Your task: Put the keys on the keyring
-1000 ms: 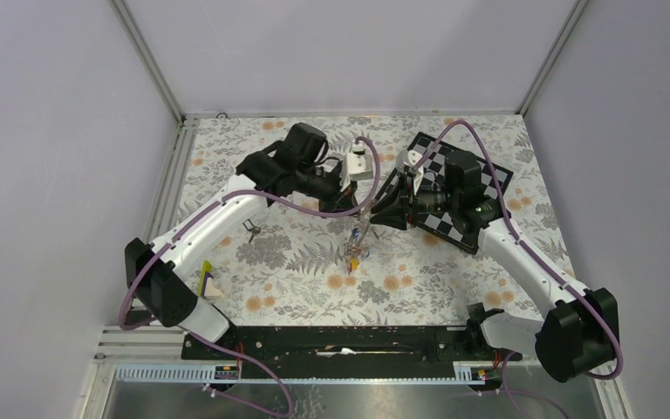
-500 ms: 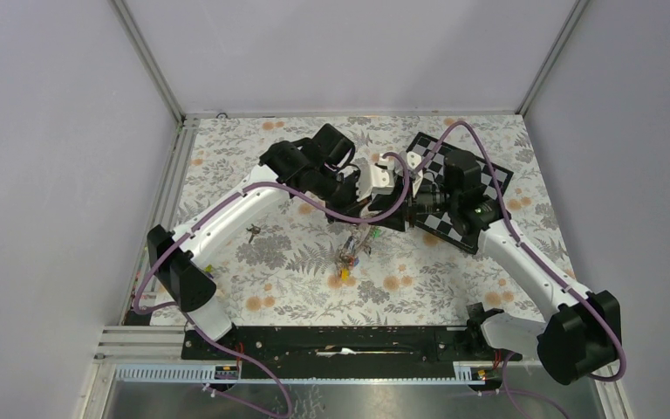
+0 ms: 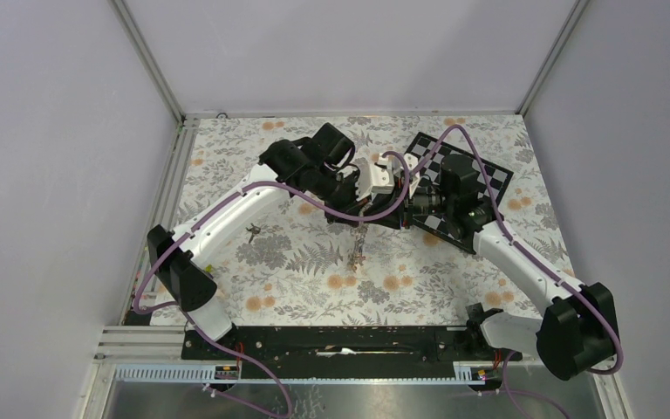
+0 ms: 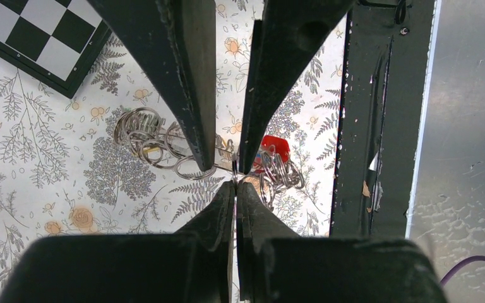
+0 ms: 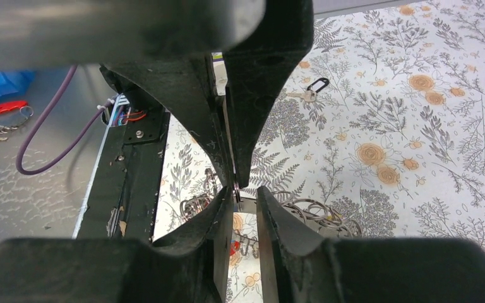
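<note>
Though thin, silvery keyring loops [image 4: 143, 136] beside red key [image 4: 276, 146]

left fingers [image 4: 218, 218] swung right, now tip-to-tip with right fingers [image 4: 192, 95]

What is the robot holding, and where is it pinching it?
The left fingers pinch a thin ring by its rim; a bunch of rings and a red key hangs below. The right fingers stand apart around it.

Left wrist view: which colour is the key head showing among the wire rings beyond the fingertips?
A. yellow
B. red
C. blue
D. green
B: a red key head shows among the wire rings; only a bit of yellow shows besides.
</note>
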{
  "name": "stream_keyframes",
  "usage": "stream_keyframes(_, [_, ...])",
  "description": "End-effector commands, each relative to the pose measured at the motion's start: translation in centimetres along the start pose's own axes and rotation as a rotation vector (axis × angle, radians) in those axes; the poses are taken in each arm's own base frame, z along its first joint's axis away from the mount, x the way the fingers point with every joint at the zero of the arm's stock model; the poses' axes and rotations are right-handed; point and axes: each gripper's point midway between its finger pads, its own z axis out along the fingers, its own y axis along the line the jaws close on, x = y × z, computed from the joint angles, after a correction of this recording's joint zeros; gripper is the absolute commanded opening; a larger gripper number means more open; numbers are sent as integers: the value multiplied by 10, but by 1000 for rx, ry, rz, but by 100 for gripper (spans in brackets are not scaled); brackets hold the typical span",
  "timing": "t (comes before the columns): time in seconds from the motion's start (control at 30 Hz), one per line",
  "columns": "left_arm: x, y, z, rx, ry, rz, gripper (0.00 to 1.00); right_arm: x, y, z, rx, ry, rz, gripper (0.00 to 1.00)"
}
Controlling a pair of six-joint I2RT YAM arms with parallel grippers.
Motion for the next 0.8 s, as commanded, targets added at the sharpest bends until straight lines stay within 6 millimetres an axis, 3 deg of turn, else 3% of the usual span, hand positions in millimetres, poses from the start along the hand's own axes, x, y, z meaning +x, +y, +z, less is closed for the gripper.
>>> stream_keyframes(0.0, [-30, -2, -9, -4, -113, 65, 0, 4, 4, 6, -30, -1, 9, 27])
stream_keyframes(0.2, [-33, -2, -10, -16, -139, 70, 0, 9, 7, 6, -43, -6, 25, 23])
stream_keyframes(0.77, [-31, -4, -17, -24, -195, 61, 0, 3, 12, 1, -53, -66, 81, 23])
